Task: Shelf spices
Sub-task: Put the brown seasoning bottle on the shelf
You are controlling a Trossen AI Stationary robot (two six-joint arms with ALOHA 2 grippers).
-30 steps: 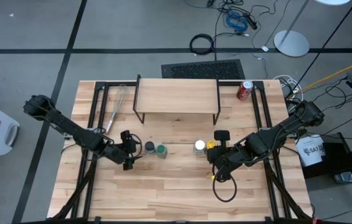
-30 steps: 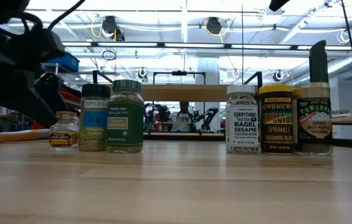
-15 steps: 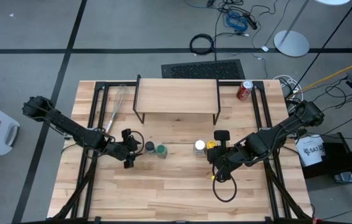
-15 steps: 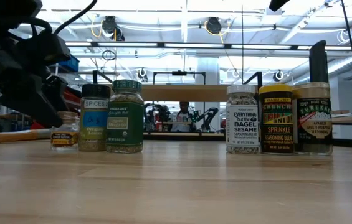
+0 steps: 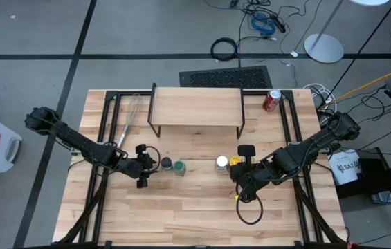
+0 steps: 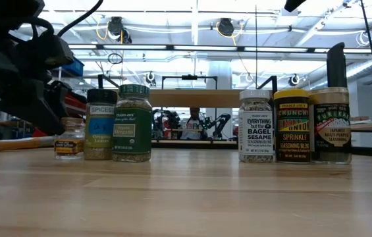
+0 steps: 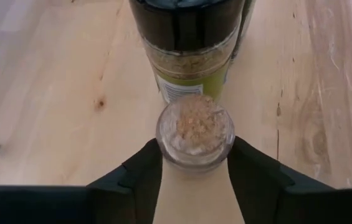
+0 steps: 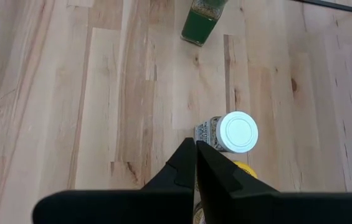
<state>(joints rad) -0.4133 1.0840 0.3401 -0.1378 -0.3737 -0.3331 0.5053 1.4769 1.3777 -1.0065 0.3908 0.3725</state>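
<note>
Two groups of spice jars stand upright on the table. The left group is a small clear jar with tan contents, a dark-lidded jar and a green-lidded jar. The right group is a white-lidded jar, a yellow jar and a dark-labelled jar. My left gripper stands at the left group, shut on the small jar. My right gripper hangs shut above the table beside the white-lidded jar, holding nothing. The shelf stands at the far middle with nothing on its board. My left gripper pinches the small jar's round wall between its two fingers, one on each side, just under the jar's top. The fingers come slanting down from the table's left. The jar stands upright with its base on the table.
A wire whisk lies left of the shelf and a red can stands at its right. A black cable loop lies near the right arm. The near half of the table is bare wood.
My left gripper's fingers have drawn in on the small jar. The jar has stayed upright on the table.
</note>
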